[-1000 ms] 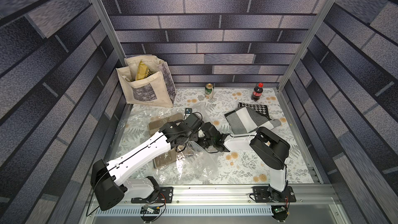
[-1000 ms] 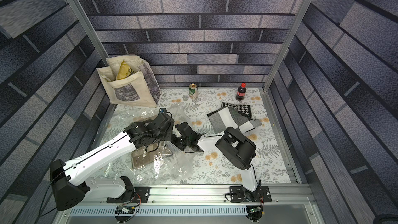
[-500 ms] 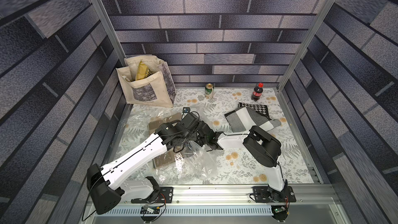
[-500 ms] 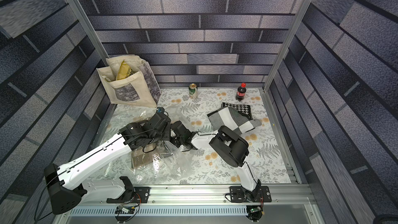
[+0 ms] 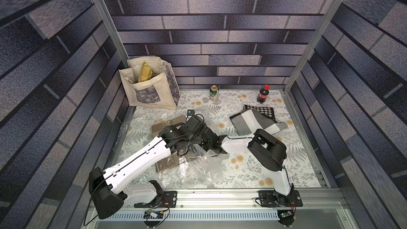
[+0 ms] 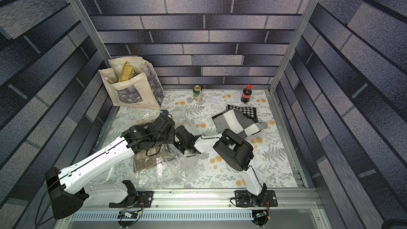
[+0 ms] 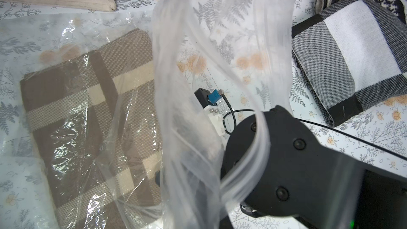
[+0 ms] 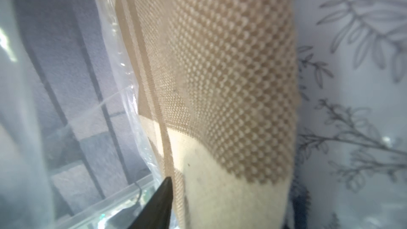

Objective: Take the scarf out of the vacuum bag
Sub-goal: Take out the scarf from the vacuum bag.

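Observation:
The vacuum bag [image 5: 198, 168] lies crumpled on the table's left half in both top views, and its film crosses the left wrist view [image 7: 209, 40]. Inside it lies the scarf [image 5: 166, 165], a brown and beige plaid [image 7: 92, 106]. My left gripper [image 7: 198, 216] is hidden behind bunched film and is shut on the bag's raised mouth edge. My right gripper [image 8: 231, 194] reaches into the bag. One dark fingertip [image 8: 163, 194] presses the scarf's [image 8: 220, 73] folded edge, and the scarf fills the gap between the jaws. In both top views the two wrists cross over the bag and hide the jaws.
A grey and white scarf [image 5: 257, 122] lies on a houndstooth cloth [image 5: 262, 110] at the back right. A cream tote bag [image 5: 152, 89] stands at the back left. A can [image 5: 213, 92] and a cola bottle [image 5: 262, 94] stand at the back wall. Walls enclose three sides.
My right arm has reached further left into the bag and its jaws have narrowed on the scarf. My left gripper still holds the bag's edge up.

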Controlling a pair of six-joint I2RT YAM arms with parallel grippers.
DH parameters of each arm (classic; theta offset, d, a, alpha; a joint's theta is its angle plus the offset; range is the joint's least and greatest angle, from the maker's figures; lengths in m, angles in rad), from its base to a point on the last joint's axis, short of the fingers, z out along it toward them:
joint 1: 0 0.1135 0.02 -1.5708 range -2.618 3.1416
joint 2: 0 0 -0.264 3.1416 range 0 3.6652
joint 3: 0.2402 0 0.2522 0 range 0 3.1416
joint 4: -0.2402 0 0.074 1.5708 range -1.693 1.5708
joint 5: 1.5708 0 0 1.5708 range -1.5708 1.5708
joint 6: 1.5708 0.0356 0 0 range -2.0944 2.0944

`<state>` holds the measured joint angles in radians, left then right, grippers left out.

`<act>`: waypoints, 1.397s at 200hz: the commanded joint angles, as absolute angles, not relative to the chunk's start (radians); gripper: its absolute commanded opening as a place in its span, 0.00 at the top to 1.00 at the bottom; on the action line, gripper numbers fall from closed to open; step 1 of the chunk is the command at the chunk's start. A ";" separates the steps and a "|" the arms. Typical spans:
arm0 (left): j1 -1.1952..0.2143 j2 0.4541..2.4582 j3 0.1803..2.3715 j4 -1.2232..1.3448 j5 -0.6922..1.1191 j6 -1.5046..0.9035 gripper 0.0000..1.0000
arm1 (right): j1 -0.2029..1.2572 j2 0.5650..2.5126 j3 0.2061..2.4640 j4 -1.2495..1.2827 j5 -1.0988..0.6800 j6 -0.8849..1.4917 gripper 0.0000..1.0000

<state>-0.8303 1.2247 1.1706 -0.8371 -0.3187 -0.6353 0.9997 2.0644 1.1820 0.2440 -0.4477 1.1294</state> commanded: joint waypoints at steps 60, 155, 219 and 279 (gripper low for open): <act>-0.788 1.189 1.141 -0.873 -0.330 -0.621 1.00 | 0.991 1.902 1.139 0.227 -0.403 1.051 1.00; -0.727 1.155 1.098 -0.861 -0.290 -0.615 1.00 | 0.949 1.749 1.148 0.154 -0.399 0.913 1.00; -0.727 1.165 1.103 -0.862 -0.279 -0.611 1.00 | 0.868 1.587 1.151 0.001 -0.325 0.817 1.00; -0.743 1.198 1.111 -0.852 -0.265 -0.596 1.00 | 0.804 1.485 1.238 -0.420 -0.157 0.720 1.00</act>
<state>-0.7326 1.1786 1.1130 -0.8436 -0.2687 -0.6266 0.8246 1.5261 1.1580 -0.1753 -0.2813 0.8036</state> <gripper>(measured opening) 0.041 0.094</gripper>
